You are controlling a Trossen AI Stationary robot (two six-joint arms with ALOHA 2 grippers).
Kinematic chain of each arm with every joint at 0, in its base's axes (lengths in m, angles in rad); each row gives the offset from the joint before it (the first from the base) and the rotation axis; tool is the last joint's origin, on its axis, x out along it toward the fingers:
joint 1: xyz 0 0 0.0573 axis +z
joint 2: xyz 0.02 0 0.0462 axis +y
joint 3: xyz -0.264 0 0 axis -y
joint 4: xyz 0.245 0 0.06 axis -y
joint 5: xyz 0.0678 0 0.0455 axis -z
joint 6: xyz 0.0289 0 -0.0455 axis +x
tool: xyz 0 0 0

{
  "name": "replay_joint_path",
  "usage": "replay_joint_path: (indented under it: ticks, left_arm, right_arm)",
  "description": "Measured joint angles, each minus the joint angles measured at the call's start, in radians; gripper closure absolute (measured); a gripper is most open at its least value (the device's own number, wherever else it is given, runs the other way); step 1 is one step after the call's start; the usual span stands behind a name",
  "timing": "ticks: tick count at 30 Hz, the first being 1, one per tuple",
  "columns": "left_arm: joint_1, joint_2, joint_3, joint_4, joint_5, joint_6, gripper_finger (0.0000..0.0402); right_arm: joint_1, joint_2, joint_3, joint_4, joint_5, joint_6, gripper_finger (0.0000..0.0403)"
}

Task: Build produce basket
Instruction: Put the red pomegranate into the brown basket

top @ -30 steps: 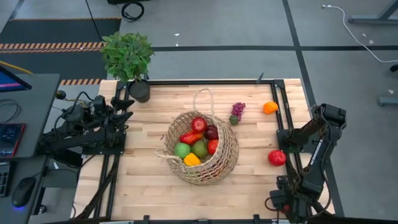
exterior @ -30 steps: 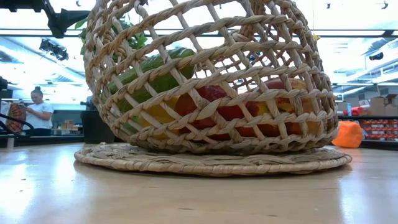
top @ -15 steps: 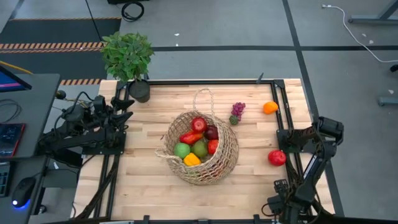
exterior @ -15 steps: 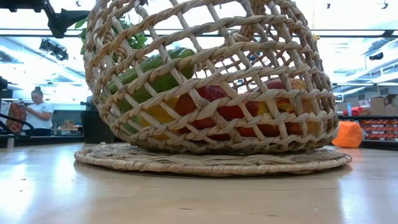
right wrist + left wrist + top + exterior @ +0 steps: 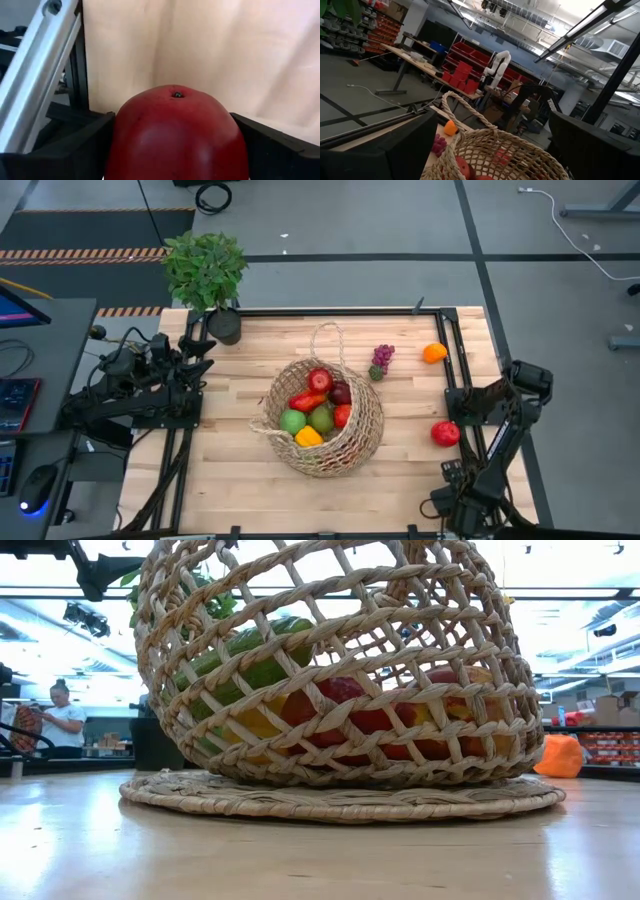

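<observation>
The tan wicker basket (image 5: 322,420) stands mid-table, tilted, with several fruits and vegetables inside: red, green and yellow pieces (image 5: 315,412). It fills the low view (image 5: 330,670). Purple grapes (image 5: 382,360), an orange (image 5: 434,352) and a red apple (image 5: 445,433) lie on the wood to its right. My right gripper (image 5: 172,150) points down over another red fruit, open, one finger on each side of it. My left gripper (image 5: 203,355) waits open at the table's left edge, and its wrist view looks over the basket's rim (image 5: 495,145). My right gripper comes at this fruit from above, pointing steeply down. Its fingers (image 5: 75,150) flank the fruit's two sides, which fill the gap between them. Whether the fingers touch the fruit I cannot tell. The fruit rests on the table, its stem dimple (image 5: 176,94) showing.
A potted plant (image 5: 205,270) stands at the far left corner. A black metal frame (image 5: 452,320) runs along the table's edges, close to the apple. Bare wood lies near the front edge (image 5: 240,480). A person (image 5: 62,720) sits in the room behind.
My right arm has sunk toward the other red fruit and tipped its gripper more steeply down. The apple, the basket and the other produce have stayed where they were.
</observation>
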Motion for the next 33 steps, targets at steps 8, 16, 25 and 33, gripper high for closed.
replay_joint_path:
  ticks: [8,16,25,33]
  left_arm:
    - [0.0,0.0,0.0,0.0,0.0,0.0,0.0012]
    - [0.0,0.0,0.0,0.0,0.0,0.0,0.0012]
    - [0.0,0.0,0.0,0.0,0.0,0.0,0.0012]
    - [0.0,0.0,0.0,0.0,0.0,0.0,0.0012]
  right_arm:
    - [-0.192,-0.218,0.048,-0.134,0.189,-0.097,0.0032]
    - [-0.456,-0.475,0.111,0.049,0.353,-0.128,0.0025]
    - [-0.718,-0.623,0.116,0.671,0.402,-0.309,0.0024]
    - [-0.904,-0.583,0.118,1.119,0.523,-0.4,0.0023]
